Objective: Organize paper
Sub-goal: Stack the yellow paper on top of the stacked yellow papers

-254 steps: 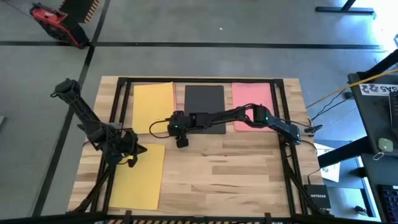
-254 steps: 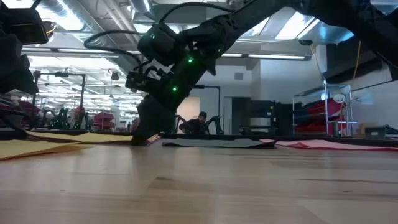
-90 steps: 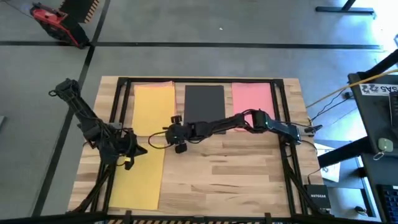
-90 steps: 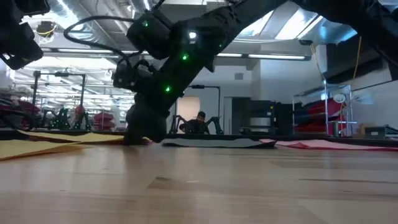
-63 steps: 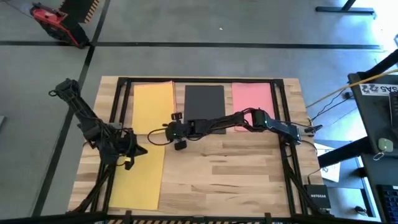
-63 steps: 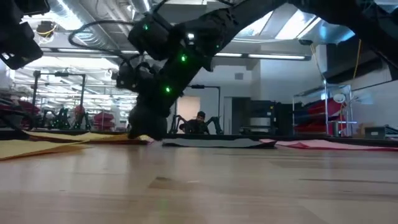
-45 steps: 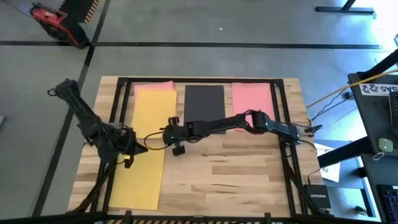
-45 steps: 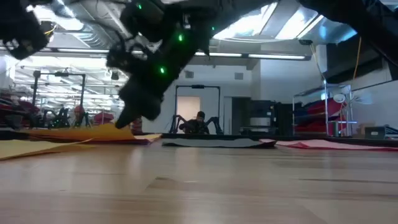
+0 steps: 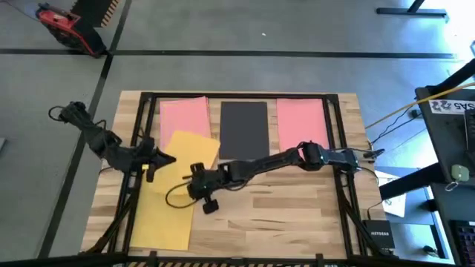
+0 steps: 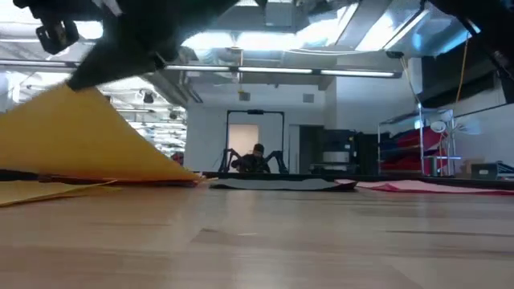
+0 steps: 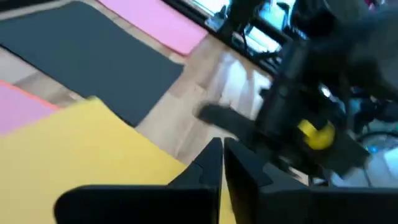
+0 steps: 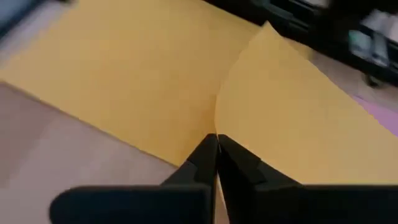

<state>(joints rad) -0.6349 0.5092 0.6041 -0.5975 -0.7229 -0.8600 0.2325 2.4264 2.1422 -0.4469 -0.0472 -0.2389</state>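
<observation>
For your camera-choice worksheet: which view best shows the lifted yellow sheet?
The high view: the lifted yellow sheet shows whole, over a second yellow sheet, held by the right gripper. The low view shows its raised slope, the wrist views only parts.

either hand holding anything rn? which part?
Right hand is pinched shut on the lifted yellow sheet at its near edge, carrying it over the flat yellow sheet. Left hand looks shut, with nothing visibly between its fingers.

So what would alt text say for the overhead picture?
Seen from above, the right hand lifts a yellow sheet over another yellow sheet on a wooden table. Behind lie pink, black and pink sheets.
</observation>
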